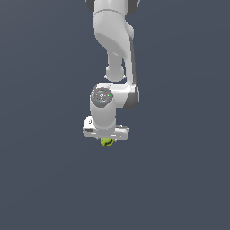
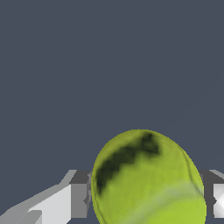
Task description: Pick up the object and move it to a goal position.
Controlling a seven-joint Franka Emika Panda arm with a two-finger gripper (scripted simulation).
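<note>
Yellow-green ball [image 2: 148, 179] fills the near field of the wrist view, bulging between two finger pads. Dark curved mark runs across its upper face, from about 9 o'clock on the ball toward 12 o'clock.

Left to right in the wrist view: pale grey finger [image 2: 65, 201] with a darker inner pad face meeting the ball's edge; the ball itself; then a second finger [image 2: 214, 192] at the far side, only partly in frame, its dark pad also against the ball's edge. No gap visible between either pad and the ball. Fingers stand at a wide spread, closed onto the ball, one pad on each side.

Exterior view: white arm [image 1: 114, 40] descends from 12 o'clock of the frame, wrist joint near centre, gripper [image 1: 107, 138] below it. Ball [image 1: 107, 142] shows as a small yellow-green spot directly under the hand's flat body, at 6 o'clock from the wrist, mostly hidden by the hand; only its lower part is seen. Finger tips themselves are too small to resolve in this view.

Background is a uniform dark blue-grey surface [image 1: 179, 179] in both views; whether the ball rests on it or is lifted clear cannot be told.
</note>
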